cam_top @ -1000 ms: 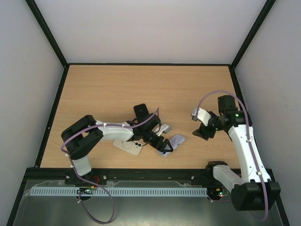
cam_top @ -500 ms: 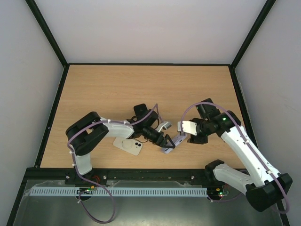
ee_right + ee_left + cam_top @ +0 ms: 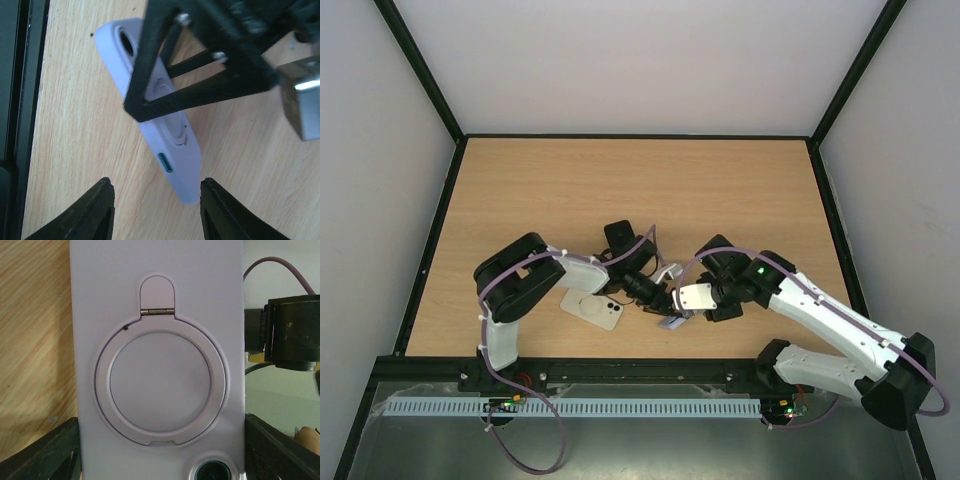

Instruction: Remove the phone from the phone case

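Just right of the white phone (image 3: 592,308), I see the left gripper (image 3: 670,308) clamped across the lilac case (image 3: 157,340), holding it tilted. Beyond that, farther from the phone, my right gripper (image 3: 156,186) hangs half open and closing, gripping nothing.

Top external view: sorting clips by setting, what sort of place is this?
Likely a robot test cell: bare wooden tabletop, plain white walls in black framing, and the left gripper clamping a lilac phone case.
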`<state>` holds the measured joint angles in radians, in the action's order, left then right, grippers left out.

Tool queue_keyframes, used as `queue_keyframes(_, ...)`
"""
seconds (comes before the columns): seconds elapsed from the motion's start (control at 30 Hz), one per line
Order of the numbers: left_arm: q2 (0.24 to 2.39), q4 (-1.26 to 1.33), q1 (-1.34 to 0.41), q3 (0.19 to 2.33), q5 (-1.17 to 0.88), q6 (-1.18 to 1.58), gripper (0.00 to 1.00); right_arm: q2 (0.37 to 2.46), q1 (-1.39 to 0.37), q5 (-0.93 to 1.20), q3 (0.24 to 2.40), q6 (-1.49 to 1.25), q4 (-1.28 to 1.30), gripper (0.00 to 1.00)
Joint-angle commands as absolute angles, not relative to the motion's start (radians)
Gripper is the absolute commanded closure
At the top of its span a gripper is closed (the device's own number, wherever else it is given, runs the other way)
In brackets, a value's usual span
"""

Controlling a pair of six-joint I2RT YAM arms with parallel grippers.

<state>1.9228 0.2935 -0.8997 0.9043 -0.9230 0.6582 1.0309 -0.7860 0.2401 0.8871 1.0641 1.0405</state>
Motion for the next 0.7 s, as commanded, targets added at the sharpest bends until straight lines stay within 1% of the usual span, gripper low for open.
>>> queue_keyframes(0.0,1.934,0.339,-0.886,0.948,-0.991,0.653,0.37,1.028,-0.829,0.159,0.827,1.106,0.994,0.56)
queue_keyframes(0.27,1.961,0.347,-0.886,0.958,-1.006,0.655,0.38,1.033,-0.859,0.163,0.725,1.102,0.867,0.57)
queue_keyframes(0.57,1.978,0.351,-0.885,0.96,-1.022,0.653,0.38,1.059,-0.874,0.152,0.684,1.116,0.793,0.62)
queue_keyframes(0.67,1.985,0.351,-0.885,0.962,-1.026,0.651,0.38,1.079,-0.877,0.15,0.681,1.117,0.792,0.66)
